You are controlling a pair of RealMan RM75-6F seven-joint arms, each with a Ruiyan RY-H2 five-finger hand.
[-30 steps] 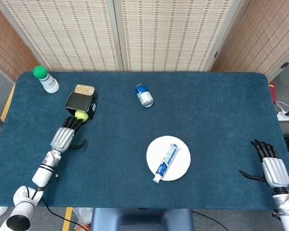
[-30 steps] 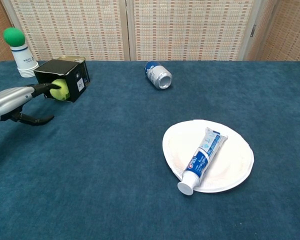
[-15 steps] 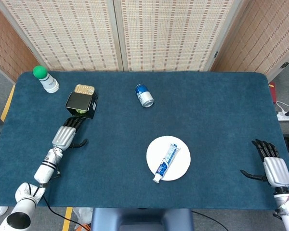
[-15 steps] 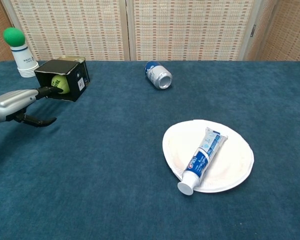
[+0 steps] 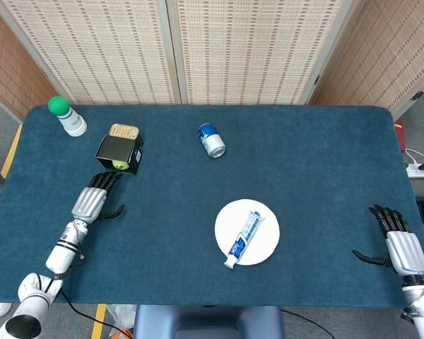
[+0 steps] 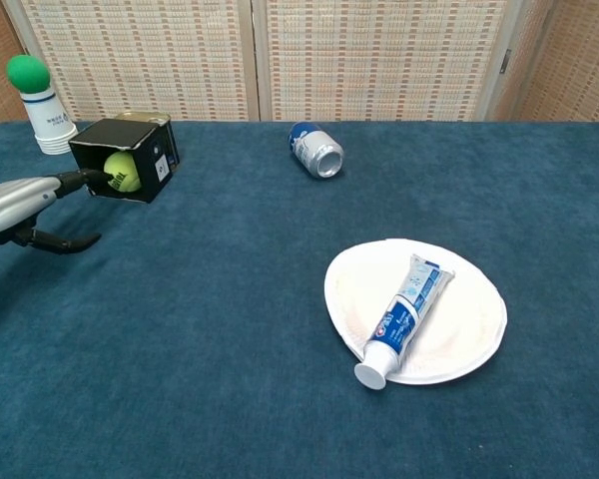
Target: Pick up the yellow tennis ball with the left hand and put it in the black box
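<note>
Chest view, from the left: the left robot hand (image 6: 20, 205) lies low over the blue table (image 6: 230, 329), fingers stretched out toward the open mouth of the black box (image 6: 130, 156) with the thumb splayed below, and it holds nothing. Whether the fingertips touch the box rim or stop just short, I cannot tell. The yellow tennis ball (image 6: 122, 172) sits inside the box, which lies on its side with the opening facing the hand, so the placing looks done and what remains, I judge, is to draw the hand clear.

The ball should be light, felt-covered and springy, easy to grip and hard to damage, but quick to roll (the box mouth has no lip that I can see). If it needed retaking, a wrap around its widest part would hold best. Being round, it has no long axis; its printed lettering faces out of the opening. The box's mouth points toward the near left edge of the table.

In the head view the right robot hand (image 5: 399, 244) hovers far right above the table, fingers spread, holding nothing.
</note>
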